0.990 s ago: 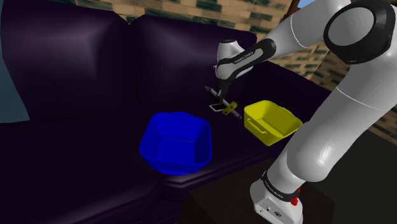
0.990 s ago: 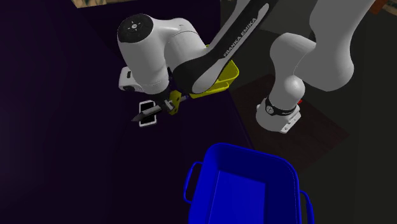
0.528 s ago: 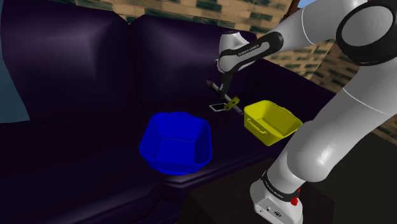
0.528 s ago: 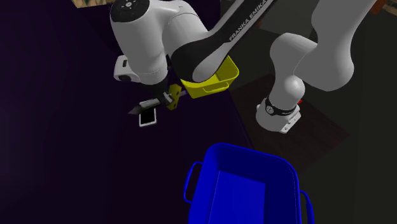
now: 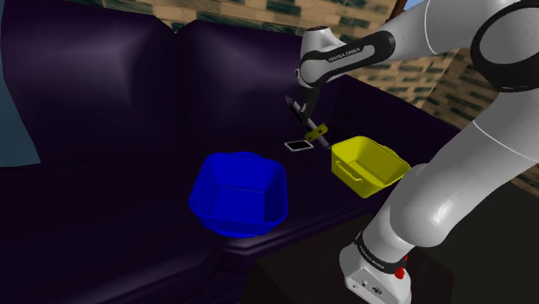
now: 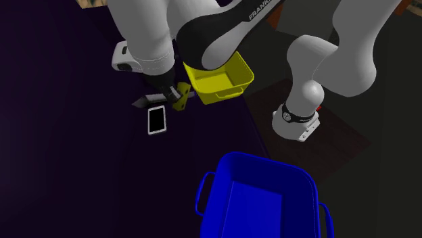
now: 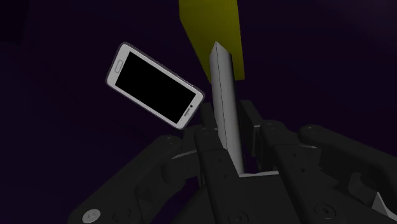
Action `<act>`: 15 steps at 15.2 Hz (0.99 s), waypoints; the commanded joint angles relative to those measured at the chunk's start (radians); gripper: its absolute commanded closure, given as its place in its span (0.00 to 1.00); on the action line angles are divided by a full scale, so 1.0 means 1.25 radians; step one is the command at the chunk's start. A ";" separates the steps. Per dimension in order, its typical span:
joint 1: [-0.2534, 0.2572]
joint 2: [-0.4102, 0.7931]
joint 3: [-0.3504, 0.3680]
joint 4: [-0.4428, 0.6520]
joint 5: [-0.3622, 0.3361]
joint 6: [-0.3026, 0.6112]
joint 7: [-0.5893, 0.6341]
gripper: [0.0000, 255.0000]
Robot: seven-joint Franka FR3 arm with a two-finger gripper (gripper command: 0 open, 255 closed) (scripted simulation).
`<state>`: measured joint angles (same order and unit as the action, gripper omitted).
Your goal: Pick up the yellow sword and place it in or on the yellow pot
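Gripper (image 5: 301, 110) fingers clamped on the sword (image 7: 222, 95), grey blade with yellow guard, held in the air above the dark sofa (image 5: 104, 199) seat and a white smartphone (image 7: 154, 84). Yellow pot (image 5: 350, 164) stands near, apart from the sword

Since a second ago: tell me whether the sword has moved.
Yes. The sword has risen, now clear above the phone lying on the sofa.

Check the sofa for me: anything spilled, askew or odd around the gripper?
Nothing spilled or damaged. The sword hangs tilted, clasped in the gripper, above the sofa seat and apart from the phone, which lies flat. The yellow pot and blue pot both sit upright.
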<state>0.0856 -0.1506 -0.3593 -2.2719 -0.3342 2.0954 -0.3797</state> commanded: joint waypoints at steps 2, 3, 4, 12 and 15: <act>0.002 -0.014 0.004 0.020 0.001 -0.034 -0.004 1.00; 0.002 -0.019 0.005 0.027 0.002 -0.045 -0.006 1.00; 0.002 -0.023 0.006 0.034 0.002 -0.056 -0.008 1.00; -0.002 -0.070 0.007 0.061 -0.004 -0.127 -0.027 1.00; -0.026 -0.146 -0.008 -0.003 -0.037 -0.129 -0.048 1.00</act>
<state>0.0628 -0.2993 -0.3636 -2.2474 -0.3655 1.9357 -0.4316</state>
